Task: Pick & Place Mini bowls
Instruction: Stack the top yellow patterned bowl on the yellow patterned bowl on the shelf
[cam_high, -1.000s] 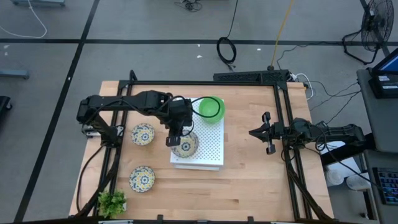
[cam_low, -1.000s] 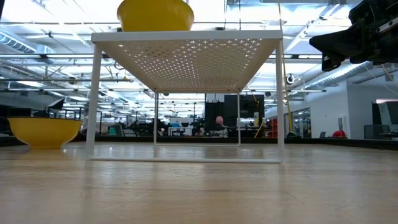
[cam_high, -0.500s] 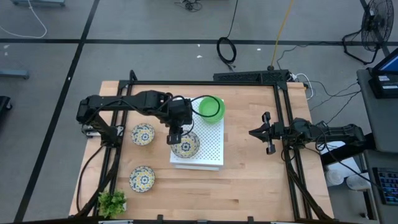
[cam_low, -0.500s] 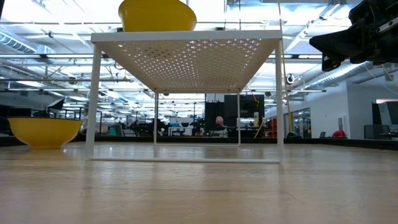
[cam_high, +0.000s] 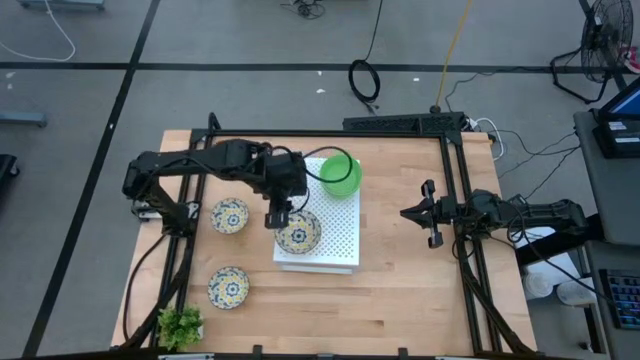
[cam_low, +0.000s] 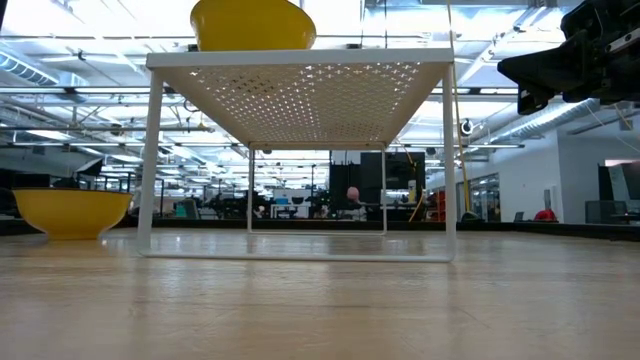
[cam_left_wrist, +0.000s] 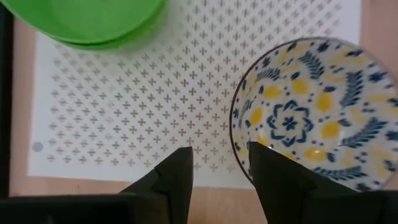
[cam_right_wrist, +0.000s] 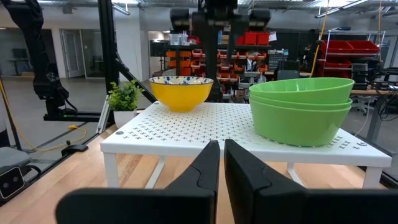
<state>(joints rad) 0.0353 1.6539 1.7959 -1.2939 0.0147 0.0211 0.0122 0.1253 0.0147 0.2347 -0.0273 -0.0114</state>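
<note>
A cream mini bowl with a blue-and-yellow pattern (cam_high: 299, 233) (cam_left_wrist: 311, 118) stands on its base on the white perforated board (cam_high: 335, 225), near the board's left edge. Stacked green mini bowls (cam_high: 340, 173) (cam_right_wrist: 300, 106) sit on the board's far corner. Two more patterned bowls (cam_high: 230, 215) (cam_high: 229, 288) rest on the table left of the board. My left gripper (cam_high: 278, 214) (cam_left_wrist: 221, 169) hangs open above the patterned bowl's left rim, pointing steeply down, with nothing between its fingers. My right gripper (cam_high: 430, 213) (cam_right_wrist: 221, 155) waits shut at the table's right side, pointing level toward the board.
The board stands on thin white legs (cam_low: 153, 160) above the wooden table. A small green plant (cam_high: 180, 325) sits at the near left corner. Black frame rails (cam_high: 455, 200) run along the table's left, far and right edges. Bare wood lies between the board and my right gripper.
My left gripper has risen from the patterned bowl on the board and drawn back a little toward the table's far edge. The bowl stays standing on the board.
</note>
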